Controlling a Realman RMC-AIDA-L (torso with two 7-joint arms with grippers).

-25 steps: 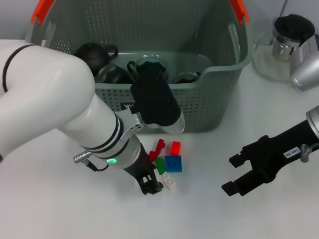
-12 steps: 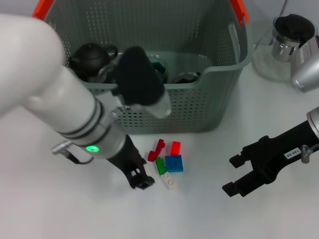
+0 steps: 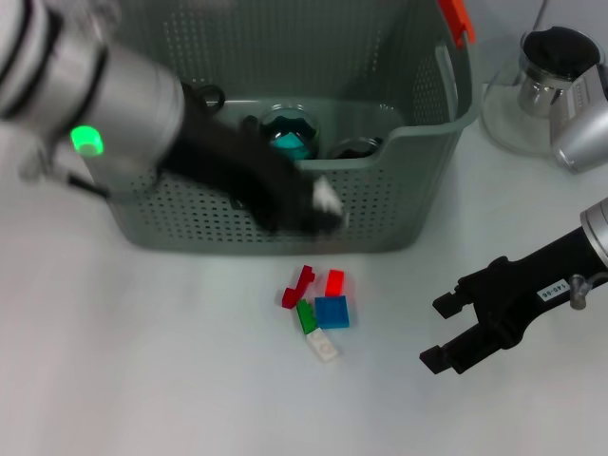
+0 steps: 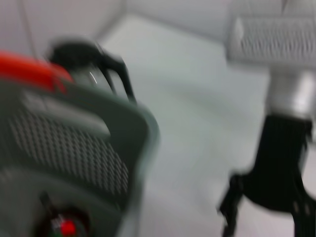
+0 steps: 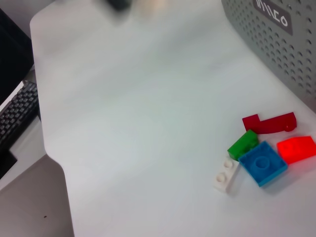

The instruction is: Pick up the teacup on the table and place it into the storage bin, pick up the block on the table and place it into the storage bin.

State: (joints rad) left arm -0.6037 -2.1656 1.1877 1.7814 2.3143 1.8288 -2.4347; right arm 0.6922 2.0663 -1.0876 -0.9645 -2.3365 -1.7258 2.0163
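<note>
Left gripper (image 3: pixel 318 204) at storage bin (image 3: pixel 418 142) near wall, holding a whitish block (blurred); right gripper (image 3: pixel 445 332) open, right of blocks (image 3: pixel 318 302).

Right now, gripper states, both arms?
Left gripper: by the bin front, carrying a white piece; grip blurred.
Right gripper: open, empty, above the table.

The storage bin (image 3: pixel 399 204) looks like matt grey-green plastic, its walls perforated with small holes, with glossy orange handle ends (image 3: pixel 457 19). The worktop (image 3: pixel 142 361) is smooth, pale and faintly sheened. The blocks (image 3: pixel 318 306) look like hard, shiny moulded plastic. The right tool (image 3: pixel 440 331) is matt black. At upper right, a clear glass pot (image 3: pixel 532 95) has a polished metal band.
</note>
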